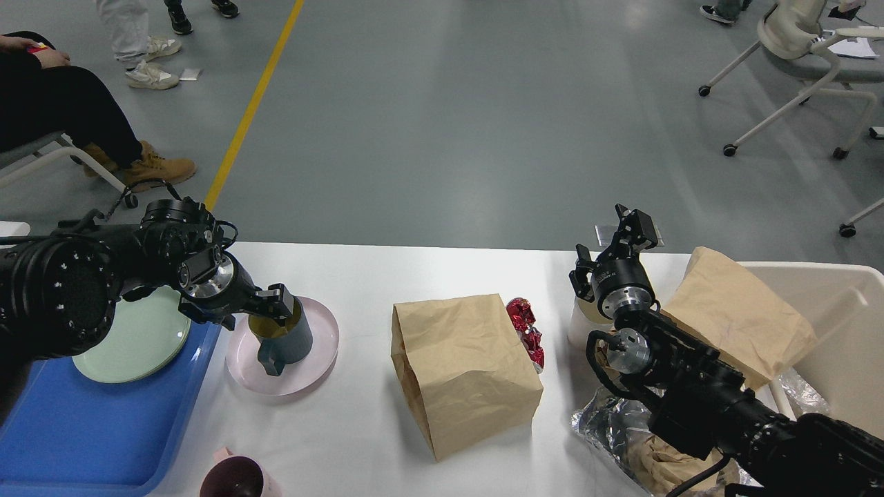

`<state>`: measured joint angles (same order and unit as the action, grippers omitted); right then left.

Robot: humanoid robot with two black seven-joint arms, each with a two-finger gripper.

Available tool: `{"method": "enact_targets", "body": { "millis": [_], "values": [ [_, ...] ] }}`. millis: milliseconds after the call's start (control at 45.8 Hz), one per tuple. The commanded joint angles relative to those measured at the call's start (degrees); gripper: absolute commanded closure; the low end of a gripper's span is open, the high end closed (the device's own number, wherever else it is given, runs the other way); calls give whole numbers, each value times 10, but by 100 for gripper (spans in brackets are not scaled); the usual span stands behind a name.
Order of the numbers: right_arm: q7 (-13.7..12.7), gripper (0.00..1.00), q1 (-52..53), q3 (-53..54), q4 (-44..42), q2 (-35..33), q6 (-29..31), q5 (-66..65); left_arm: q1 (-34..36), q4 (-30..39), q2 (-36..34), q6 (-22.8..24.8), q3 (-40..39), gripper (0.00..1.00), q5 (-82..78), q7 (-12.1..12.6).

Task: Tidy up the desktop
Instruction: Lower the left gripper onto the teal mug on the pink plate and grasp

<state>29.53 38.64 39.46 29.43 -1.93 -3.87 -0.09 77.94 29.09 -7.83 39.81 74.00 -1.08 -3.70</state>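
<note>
The white desktop (359,428) holds a blue-grey mug (286,342) standing on a pink plate (314,359). My left gripper (273,307) is low at the mug's far-left rim, one finger (282,298) dipping inside the mouth, and is closing. A brown paper bag (463,366) lies in the middle with red foil wrappers (526,328) behind it. My right gripper (632,224) is open and empty, raised over the far table edge above a white cup (579,324).
A blue tray (83,428) at the left holds a green plate (138,345). A beige bin (842,324) at the right has a second brown bag (739,317) leaning on it. Crumpled foil (608,428) lies under my right arm. A maroon mug (235,480) stands at the front edge.
</note>
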Motion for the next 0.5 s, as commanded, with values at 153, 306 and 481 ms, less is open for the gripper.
{"method": "enact_targets", "body": {
  "millis": [153,306,481],
  "values": [
    [0,0,-1,0,-1,0,0,0,-1,1,0,-2,0,70,-1,0],
    [0,0,0,0,-1,0,0,0,-1,1,0,3,1,85,-1,1],
    [0,0,0,0,0,0,0,0,-2,1,0,5,2,99,-1,25]
  ]
}}
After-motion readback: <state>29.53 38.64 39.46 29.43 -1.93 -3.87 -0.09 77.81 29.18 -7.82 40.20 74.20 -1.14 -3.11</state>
